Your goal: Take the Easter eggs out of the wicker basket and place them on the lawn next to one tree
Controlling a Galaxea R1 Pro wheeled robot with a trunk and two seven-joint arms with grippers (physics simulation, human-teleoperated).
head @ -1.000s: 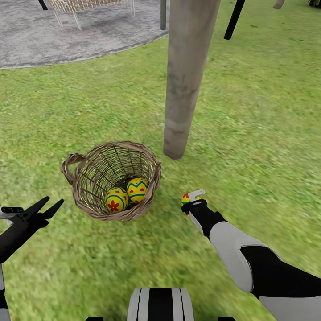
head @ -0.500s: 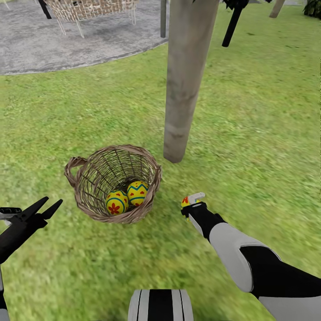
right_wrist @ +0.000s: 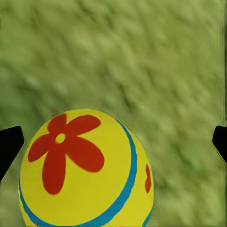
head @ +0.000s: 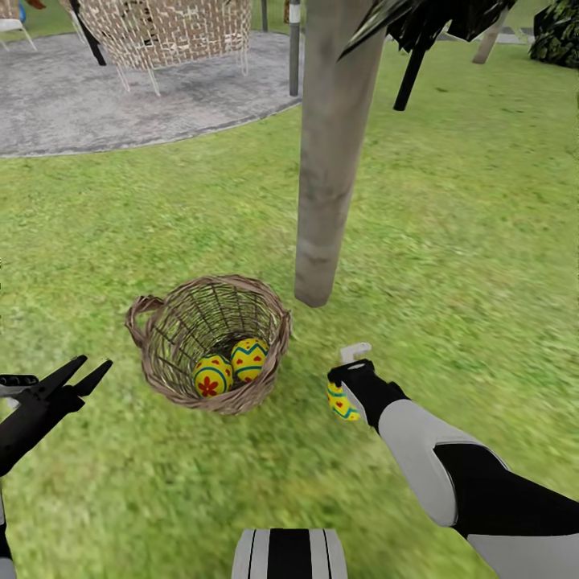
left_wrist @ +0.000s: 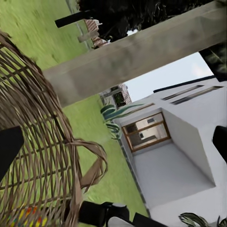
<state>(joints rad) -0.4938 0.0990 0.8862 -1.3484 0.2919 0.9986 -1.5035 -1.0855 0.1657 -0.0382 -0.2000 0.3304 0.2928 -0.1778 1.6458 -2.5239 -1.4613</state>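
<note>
We have one egg (head: 343,403) out on the lawn (head: 450,241) beside our right claw (head: 351,371), spread wide, near the tree (head: 330,161); two eggs (head: 229,367) remain in the wicker basket (head: 161,354); left claw (head: 76,376) spread, empty

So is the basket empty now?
No. Two Easter eggs still lie inside the wicker basket; a third is out, beside the right gripper.
</note>
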